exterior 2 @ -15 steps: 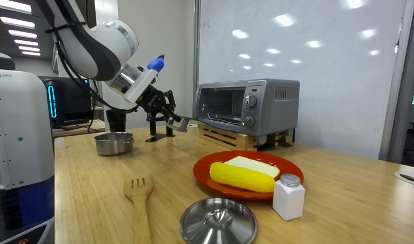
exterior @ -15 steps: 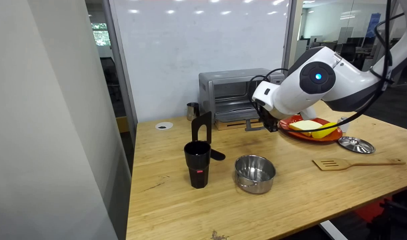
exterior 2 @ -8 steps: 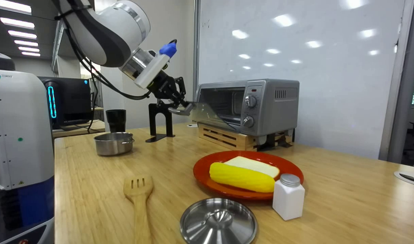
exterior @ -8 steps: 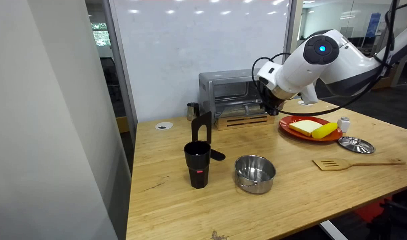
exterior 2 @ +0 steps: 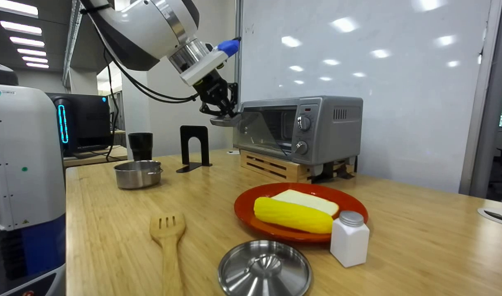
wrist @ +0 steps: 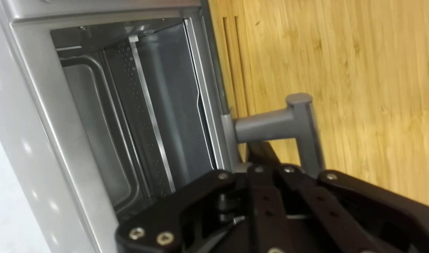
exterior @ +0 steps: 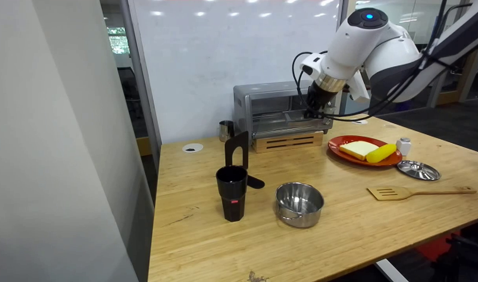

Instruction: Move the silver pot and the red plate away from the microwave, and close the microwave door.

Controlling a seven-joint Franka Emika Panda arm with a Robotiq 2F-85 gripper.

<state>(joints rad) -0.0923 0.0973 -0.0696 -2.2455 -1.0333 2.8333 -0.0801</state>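
Jaws closed, a gripper (exterior 2: 232, 112) is meeting the part-open microwave door (exterior 2: 255, 132) at its handle (exterior 2: 222, 121), mid-frame in an exterior view; the pot (exterior 2: 137, 177) is sitting left, the red plate (exterior 2: 246, 205) lower center.

Silver pot (exterior 2: 138, 177), left in an exterior view, was smooth, shiny metal. Lid (exterior 2: 265, 267), bottom centre: polished metal, mirror-like. Red plate (exterior 2: 244, 205), lower centre, looked smooth, glossy. Microwave (exterior 2: 331, 133), right of centre, had a satin finish; microwave door (exterior 2: 255, 130) was see-through glass. Spatula (exterior 2: 170, 246), lower left, and bench (exterior 2: 205, 193) were wood. Whiteboard (exterior 2: 399, 90), upper right, looked glossy.
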